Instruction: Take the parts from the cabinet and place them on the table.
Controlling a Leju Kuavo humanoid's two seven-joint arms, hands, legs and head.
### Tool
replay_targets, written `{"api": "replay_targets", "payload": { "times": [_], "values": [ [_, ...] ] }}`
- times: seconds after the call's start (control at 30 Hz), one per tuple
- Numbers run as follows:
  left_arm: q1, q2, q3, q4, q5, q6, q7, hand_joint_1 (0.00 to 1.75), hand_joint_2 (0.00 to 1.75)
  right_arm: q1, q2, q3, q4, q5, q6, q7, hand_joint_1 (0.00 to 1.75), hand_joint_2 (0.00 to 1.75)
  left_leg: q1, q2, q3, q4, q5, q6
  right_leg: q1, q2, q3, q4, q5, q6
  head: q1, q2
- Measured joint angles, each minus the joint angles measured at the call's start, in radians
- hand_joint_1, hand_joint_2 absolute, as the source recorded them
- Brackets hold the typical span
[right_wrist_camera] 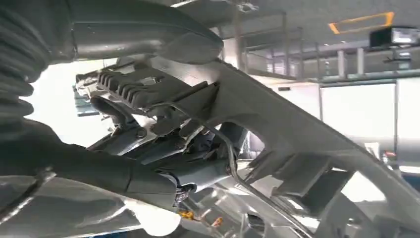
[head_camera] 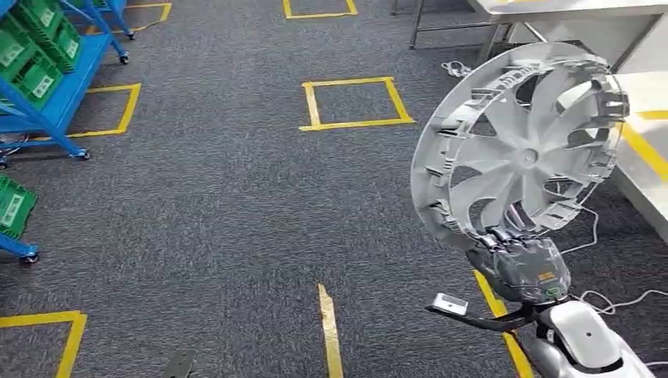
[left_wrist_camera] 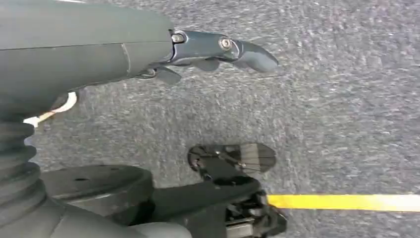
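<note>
right hand [head_camera: 521,264]: near right in the head view, raised off the silver arm, fingers curled around the lower rim of the wheel cover, holding it up; in the right wrist view the thumb [right_wrist_camera: 148,29] lies over the rim's outer side and the darker fingers [right_wrist_camera: 163,144] hook under the ribbed inner edge

wheel cover [head_camera: 524,150]: the task part, large round silver-grey plastic disc with swept spokes and clips round the rim; held upright, tilted a little, inner side facing the camera; in the air above the carpet at right, just left of the white table; its rim runs across the right wrist view [right_wrist_camera: 297,134]

left hand [left_wrist_camera: 218,49]: hangs over the carpet in the left wrist view, nothing in it, fingers stretched out nearly straight and close together, not curled

white table [head_camera: 642,169]: right edge of scene, yellow tape stripe on its top, near corner beside the wheel cover

carpet [head_camera: 220,205]: dark grey, covers the floor; yellow tape square [head_camera: 356,102] far centre, more tape squares at far left and near left, a short yellow strip [head_camera: 331,331] near centre; a yellow line [left_wrist_camera: 346,202] also shows under the left arm

blue rack [head_camera: 55,79]: far left, on castors, holds green bins [head_camera: 35,51] with white labels; another green bin lower at the left edge

cables [head_camera: 614,299]: white, loose on the carpet at near right below the table
</note>
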Motion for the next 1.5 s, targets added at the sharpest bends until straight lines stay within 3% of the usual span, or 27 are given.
{"api": "replay_targets", "payload": {
  "times": [0.03,0.17,0.23,0.27,0.3,0.37,0.4,0.43,0.57,0.63,0.67,0.73,0.77,0.83,0.9,0.93,0.97,1.07,1.13,1.17,1.23,1.27,1.3,1.37,1.4,1.43,1.5],
  "values": [
    [-0.001,0.001,0.001,0.0,0.0,0.0,-0.001,0.0,1.75,0.002,0.0,0.0,-0.002,-0.001,0.002,0.0,1.75,1.75,0.002,-0.022,0.001,0.007,-0.008,-0.004,-0.002,0.003,0.0,-0.001,0.001,-0.003,0.0,0.0],
    [-0.001,0.002,0.002,0.0,0.0,-0.001,-0.001,0.0,1.75,0.003,0.0,0.0,-0.002,-0.001,0.002,0.0,1.75,1.75,0.002,-0.029,0.0,0.01,-0.01,-0.004,-0.001,0.005,0.0,0.0,0.001,-0.004,-0.001,0.0],
    [-0.001,0.003,0.003,0.0,0.0,0.0,-0.001,0.0,1.75,0.001,0.0,0.0,-0.005,-0.002,0.005,0.0,1.75,1.75,0.005,-0.06,-0.01,0.036,-0.031,-0.004,-0.002,0.011,0.0,0.0,0.001,-0.008,-0.001,0.0],
    [0.001,0.005,0.005,0.0,0.0,0.0,-0.001,0.0,1.75,-0.001,0.0,0.0,-0.006,-0.004,0.009,0.0,1.75,1.75,0.004,-0.094,-0.062,0.155,-0.098,-0.002,0.0,0.029,-0.001,0.0,0.001,-0.017,-0.003,0.0],
    [0.01,0.006,0.006,0.0,0.0,0.0,-0.001,0.0,1.75,0.004,0.0,-0.001,-0.006,-0.007,0.011,0.001,1.75,1.75,0.001,-0.104,-0.14,0.318,-0.142,0.004,0.008,0.07,-0.001,0.0,0.002,-0.021,-0.002,0.0],
    [0.009,0.006,0.007,0.0,-0.001,0.0,0.01,0.0,1.75,0.007,0.0,-0.002,-0.008,-0.007,0.011,0.0,1.75,1.75,-0.007,-0.131,-0.06,0.123,-0.006,0.034,0.016,0.119,0.004,0.0,0.004,-0.021,-0.003,0.0],
    [0.011,0.009,0.007,0.0,-0.001,0.001,0.011,0.0,1.75,0.01,0.0,-0.002,-0.01,-0.006,0.011,0.0,1.75,1.75,-0.01,-0.182,-0.03,0.046,0.025,0.05,0.011,0.13,0.003,0.0,0.004,-0.022,-0.002,0.0],
    [0.011,0.015,0.01,0.0,0.0,0.005,0.01,0.0,1.75,0.009,0.0,-0.002,-0.011,-0.005,0.012,0.002,1.75,1.75,-0.004,-0.206,-0.023,0.034,0.016,0.058,0.018,0.141,-0.002,0.003,0.006,-0.016,0.005,0.0],
    [0.009,0.008,0.021,0.0,0.012,0.009,-0.026,0.0,1.75,0.044,-0.001,-0.016,-0.029,0.001,0.012,0.006,1.75,1.75,-0.006,-0.167,-0.011,-0.005,0.017,0.048,0.009,0.185,-0.018,-0.005,0.019,0.012,-0.004,0.0],
    [0.009,0.004,0.024,0.0,0.015,0.015,-0.037,0.0,1.75,0.053,-0.003,-0.024,-0.037,0.002,0.012,0.005,1.75,1.75,-0.002,-0.138,-0.003,-0.02,0.025,0.051,0.011,0.085,-0.052,0.052,-0.025,0.017,0.008,0.0],
    [0.01,0.003,0.026,0.0,0.015,0.016,-0.039,0.0,1.75,0.051,-0.004,-0.025,-0.037,0.002,0.012,0.006,1.75,1.75,-0.002,-0.123,-0.004,-0.02,0.024,0.051,0.011,0.058,-0.084,0.116,-0.059,0.023,0.009,0.0],
    [0.013,-0.002,0.029,0.0,0.015,0.021,-0.04,0.0,1.75,0.058,-0.003,-0.024,-0.043,0.005,0.012,0.005,1.75,1.75,-0.002,-0.089,-0.004,-0.02,0.02,0.053,0.003,0.037,-0.155,0.268,-0.12,0.037,0.008,0.0],
    [0.013,-0.003,0.029,0.0,0.015,0.021,-0.041,0.0,1.75,0.061,-0.003,-0.025,-0.043,0.005,0.012,0.005,1.75,1.75,-0.001,-0.077,-0.003,-0.019,0.019,0.051,-0.001,0.034,-0.165,0.292,-0.121,0.042,0.009,0.0],
    [0.013,-0.005,0.03,0.0,0.015,0.021,-0.041,0.0,1.75,0.064,-0.003,-0.026,-0.044,0.005,0.012,0.006,1.75,1.75,0.003,-0.048,0.002,-0.019,0.014,0.043,-0.012,0.023,-0.115,0.204,-0.059,0.052,0.009,0.0],
    [0.011,-0.008,0.032,0.0,0.015,0.021,-0.043,0.0,1.75,0.064,-0.003,-0.031,-0.048,0.005,0.012,0.006,1.75,1.75,0.006,-0.025,0.009,-0.011,0.003,0.028,-0.015,-0.027,-0.01,0.022,0.011,0.059,0.01,0.0],
    [0.011,-0.005,0.033,0.0,0.015,0.022,-0.046,0.0,1.75,0.059,-0.003,-0.031,-0.05,0.005,0.012,0.006,1.75,1.75,-0.004,-0.016,0.009,-0.007,-0.005,0.017,0.001,-0.062,0.012,0.0,-0.011,0.053,0.014,0.0],
    [0.012,-0.008,0.034,0.0,0.015,0.024,-0.05,0.0,1.75,0.06,-0.003,-0.033,-0.052,0.005,0.011,0.006,1.75,1.75,-0.006,-0.007,0.009,-0.004,-0.008,0.012,-0.005,-0.04,0.007,-0.001,-0.006,0.033,0.009,0.0],
    [0.004,-0.009,0.039,0.0,0.015,0.027,-0.056,0.0,1.75,0.066,-0.003,-0.038,-0.052,0.005,0.011,0.006,1.75,1.75,-0.005,0.022,0.025,-0.01,-0.011,0.002,-0.003,-0.009,0.002,0.002,-0.01,0.012,0.009,0.0],
    [0.002,-0.011,0.04,0.0,0.015,0.032,-0.053,0.0,1.75,0.062,-0.003,-0.041,-0.053,0.005,0.011,0.006,1.75,1.75,0.004,-0.056,0.012,0.035,-0.054,-0.006,-0.008,0.011,0.005,-0.001,-0.008,-0.004,0.006,0.0],
    [0.002,-0.011,0.04,0.0,0.015,0.034,-0.046,0.0,1.75,0.06,-0.003,-0.041,-0.053,0.005,0.011,0.006,1.75,1.75,0.004,-0.081,-0.021,0.108,-0.095,-0.005,-0.008,0.022,0.005,-0.001,-0.007,-0.01,0.004,0.0],
    [0.006,-0.012,0.042,0.0,0.017,0.039,-0.042,0.0,1.75,0.06,0.001,-0.04,-0.053,0.008,0.011,0.006,1.75,1.75,0.003,-0.101,-0.094,0.262,-0.155,-0.004,-0.005,0.048,0.006,-0.001,-0.008,-0.012,0.003,0.0],
    [0.009,-0.013,0.043,0.0,0.018,0.04,-0.042,0.0,1.75,0.062,0.002,-0.039,-0.053,0.011,0.012,0.006,1.75,1.75,0.003,-0.104,-0.123,0.31,-0.159,-0.003,-0.003,0.065,0.007,-0.001,-0.008,-0.012,0.003,0.0],
    [0.011,-0.014,0.044,0.0,0.018,0.04,-0.042,0.0,1.75,0.063,0.002,-0.039,-0.053,0.012,0.012,0.006,1.75,1.75,0.003,-0.105,-0.126,0.303,-0.134,0.001,-0.002,0.081,0.009,0.0,-0.008,-0.013,0.003,0.0],
    [0.01,-0.015,0.046,0.0,0.018,0.039,-0.043,0.0,1.75,0.065,0.002,-0.039,-0.053,0.015,0.012,0.006,1.75,1.75,0.003,-0.117,-0.086,0.18,-0.038,0.011,0.0,0.113,0.013,0.0,-0.009,-0.012,0.003,0.0],
    [0.01,-0.015,0.046,0.0,0.018,0.039,-0.043,0.0,1.75,0.066,0.003,-0.04,-0.053,0.015,0.011,0.008,1.75,1.75,0.003,-0.145,-0.057,0.097,0.011,0.018,0.0,0.126,0.016,0.0,-0.009,-0.011,0.002,0.0],
    [0.012,-0.014,0.047,0.0,0.015,0.04,-0.043,0.0,1.75,0.067,0.003,-0.04,-0.053,0.016,0.011,0.013,1.75,1.75,0.004,-0.203,-0.041,0.046,0.027,0.026,-0.004,0.137,0.012,0.0,-0.009,-0.009,0.004,0.0],
    [0.01,-0.017,0.047,0.001,0.012,0.042,-0.039,0.0,1.75,0.069,0.007,-0.041,-0.054,0.019,0.011,0.021,1.75,1.75,0.004,-0.197,-0.029,0.017,0.012,0.02,-0.007,0.164,-0.003,0.005,-0.005,0.005,0.002,0.0]
  ]
}}
